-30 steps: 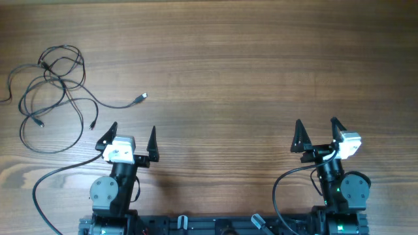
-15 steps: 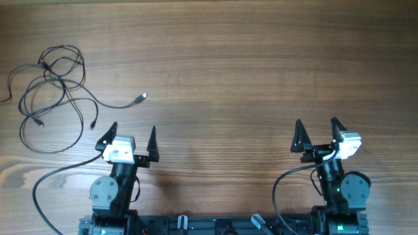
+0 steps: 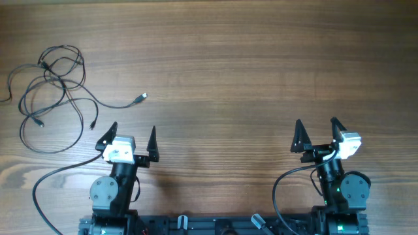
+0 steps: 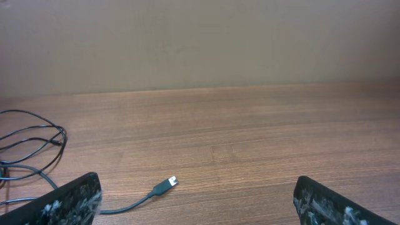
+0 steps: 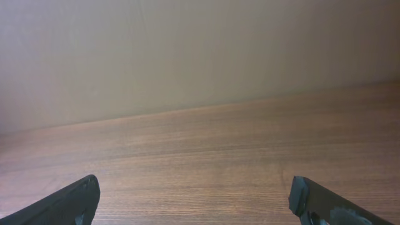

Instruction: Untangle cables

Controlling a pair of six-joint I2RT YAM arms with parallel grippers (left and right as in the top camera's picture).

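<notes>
While the brown wooden table (image 3: 248, 59) lies between them, the thin black cables (image 3: 52, 91) sprawl in loops far left; the left gripper (image 3: 132, 135), spread wide and empty, should pinch the silvery plug (image 3: 142, 97); the right gripper (image 3: 317, 132) is equally wide.

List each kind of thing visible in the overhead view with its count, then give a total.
Tangle of thin black cables: 1
Silvery plug ends showing on the cables, such as the one lying apart: 3
Robot grippers, left gripper and right gripper, both open: 2
Wooden table: 1
Total: 7
</notes>
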